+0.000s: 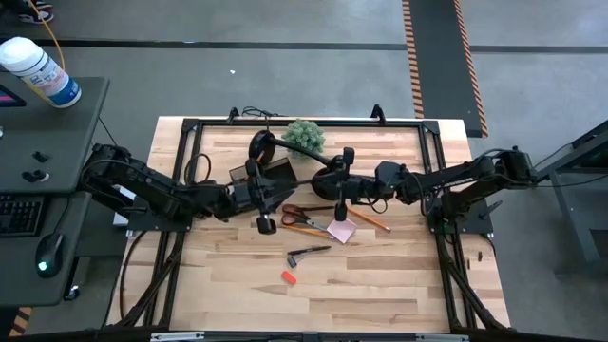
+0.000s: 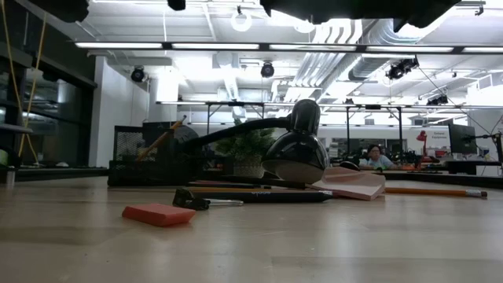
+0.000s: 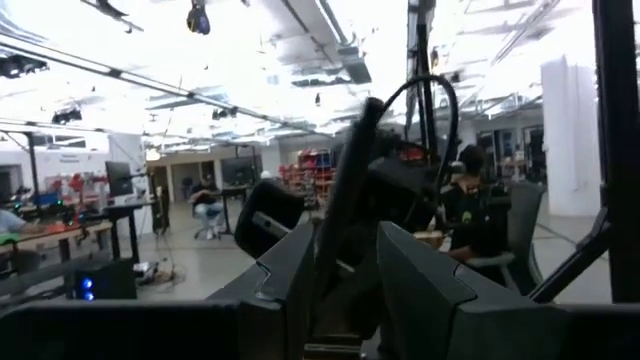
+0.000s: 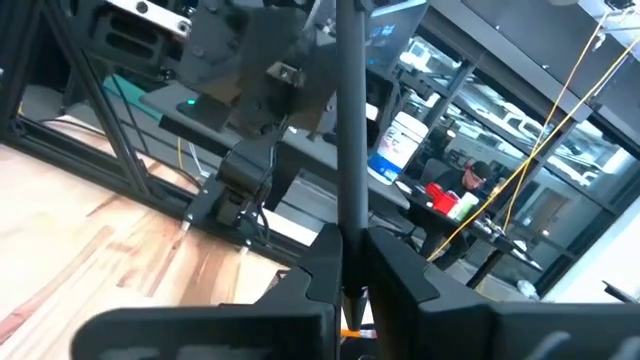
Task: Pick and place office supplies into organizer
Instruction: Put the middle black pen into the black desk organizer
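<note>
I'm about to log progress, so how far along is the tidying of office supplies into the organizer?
Only one pencil looks done: scissors, pink pad, another pencil, black tool and red clip all lie outside the organizer. In hand: right end effector shut on a thin dark rod; left end effector moves high above the table, part open around the same rod. All five items remain.

My top camera looks straight down on the whole table. My low camera sits at table height, close to the red clip, and looks across into the room. Both show the lamp and the pencil. Each wrist camera looks out past its own fingers, very close to a black rod.
</note>
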### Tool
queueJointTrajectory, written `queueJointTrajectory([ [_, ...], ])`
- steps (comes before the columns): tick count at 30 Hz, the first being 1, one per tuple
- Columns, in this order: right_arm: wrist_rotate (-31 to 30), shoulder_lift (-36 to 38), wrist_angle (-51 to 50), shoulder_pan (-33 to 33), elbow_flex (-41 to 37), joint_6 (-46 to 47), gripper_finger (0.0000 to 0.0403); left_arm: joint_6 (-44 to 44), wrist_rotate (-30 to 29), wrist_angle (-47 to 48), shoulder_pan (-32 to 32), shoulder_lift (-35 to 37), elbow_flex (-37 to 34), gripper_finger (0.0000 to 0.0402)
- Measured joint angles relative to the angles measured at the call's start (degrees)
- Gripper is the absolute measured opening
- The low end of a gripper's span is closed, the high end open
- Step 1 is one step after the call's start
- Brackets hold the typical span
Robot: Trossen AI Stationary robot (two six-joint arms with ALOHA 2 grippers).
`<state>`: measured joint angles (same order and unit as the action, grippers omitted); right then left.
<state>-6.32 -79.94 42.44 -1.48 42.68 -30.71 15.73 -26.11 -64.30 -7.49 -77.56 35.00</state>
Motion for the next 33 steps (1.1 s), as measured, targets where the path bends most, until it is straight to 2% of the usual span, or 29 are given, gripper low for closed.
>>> queueJointTrajectory([
  [7, 1.0, 0.0, -0.2, 0.0, 0.0, 0.3, 0.0021, -4.6, 1.6, 0.0, 3.1, -0.4, 0.0, 0.0102],
  [11, 0.8, 0.0, -0.3, 0.0, 0.0, 0.4, 0.0021, -5.8, 5.4, -0.3, 4.5, -0.8, 0.0, 0.0102],
  [22, 0.0, 0.0, -0.2, 0.0, 0.0, 0.4, 0.0021, -5.7, 9.2, -0.9, 4.6, -1.5, 0.1, 0.0102],
  [33, 1.4, 0.0, 0.0, 0.8, 0.0, 1.9, 0.0021, -4.1, 10.1, 13.0, 4.6, -1.5, 8.0, 0.0102],
])
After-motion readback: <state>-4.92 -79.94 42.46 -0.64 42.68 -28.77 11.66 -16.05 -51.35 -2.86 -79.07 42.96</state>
